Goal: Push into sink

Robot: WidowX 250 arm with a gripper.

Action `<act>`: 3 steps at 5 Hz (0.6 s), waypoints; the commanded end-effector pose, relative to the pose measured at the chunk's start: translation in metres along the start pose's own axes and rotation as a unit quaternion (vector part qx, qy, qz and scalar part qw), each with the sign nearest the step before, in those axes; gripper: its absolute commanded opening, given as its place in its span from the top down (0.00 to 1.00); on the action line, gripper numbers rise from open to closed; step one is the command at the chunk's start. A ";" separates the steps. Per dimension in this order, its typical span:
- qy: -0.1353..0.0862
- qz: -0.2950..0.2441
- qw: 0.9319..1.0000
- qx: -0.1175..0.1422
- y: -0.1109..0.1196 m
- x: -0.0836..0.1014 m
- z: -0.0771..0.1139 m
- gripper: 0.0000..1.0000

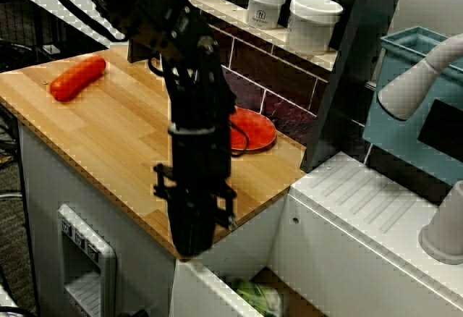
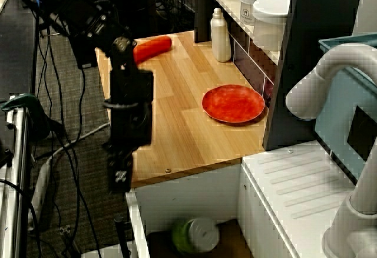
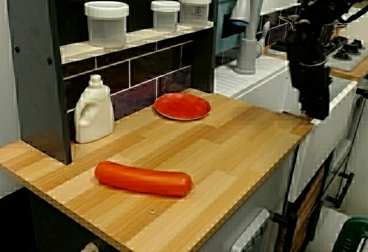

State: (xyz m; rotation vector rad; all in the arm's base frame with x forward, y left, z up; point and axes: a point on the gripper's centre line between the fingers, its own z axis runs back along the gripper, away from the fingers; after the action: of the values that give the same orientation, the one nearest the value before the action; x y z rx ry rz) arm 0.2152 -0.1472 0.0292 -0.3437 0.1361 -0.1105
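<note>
At the surface's (image 2: 194, 128) sink-side edge our tool (image 2: 119, 175) hangs, grip state unclear to us, over the sink (image 2: 177, 211), where a green can (image 2: 197, 234) already lies, so we judge dropping further could jam the tool against the wall.
</note>
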 end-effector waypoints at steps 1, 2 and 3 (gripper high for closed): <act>-0.006 -0.028 1.000 -0.010 -0.065 -0.035 0.018 0.00; 0.002 -0.025 1.000 0.006 -0.058 -0.037 0.028 0.00; 0.002 -0.025 1.000 0.006 -0.058 -0.037 0.028 0.00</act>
State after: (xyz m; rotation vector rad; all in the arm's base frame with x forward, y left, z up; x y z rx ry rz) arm 0.1742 -0.1849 0.0594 -0.3144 0.1654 -0.1519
